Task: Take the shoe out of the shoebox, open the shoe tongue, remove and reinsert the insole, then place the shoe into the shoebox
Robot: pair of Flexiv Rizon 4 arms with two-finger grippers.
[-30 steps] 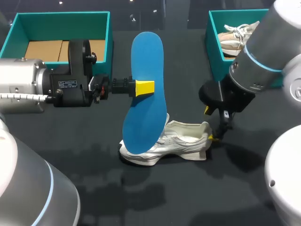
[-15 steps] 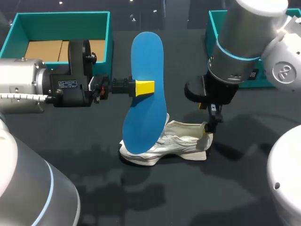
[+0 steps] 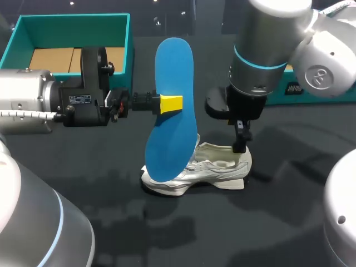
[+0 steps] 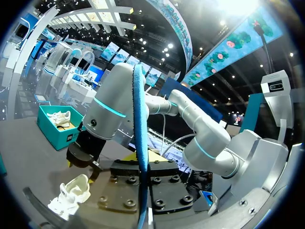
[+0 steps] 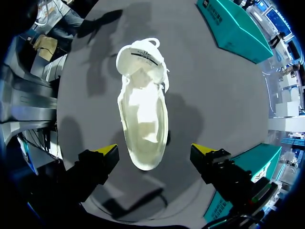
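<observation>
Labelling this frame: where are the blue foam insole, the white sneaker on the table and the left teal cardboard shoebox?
blue foam insole [image 3: 173,130], head view, lower flat face.
white sneaker [image 5: 143,119], right wrist view, inner footbed.
teal shoebox [image 3: 72,30], head view, far inner wall.

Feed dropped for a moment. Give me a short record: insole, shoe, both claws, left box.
insole: blue, out of the shoe, held upright, lower end over the toe
left claw: shut on insole at mid-length
shoe: white, on its sole on the table, opening up
right claw: open, above the heel, fingers either side, clear of it
left shoebox: teal, rear left, cardboard inside, no shoe
</observation>
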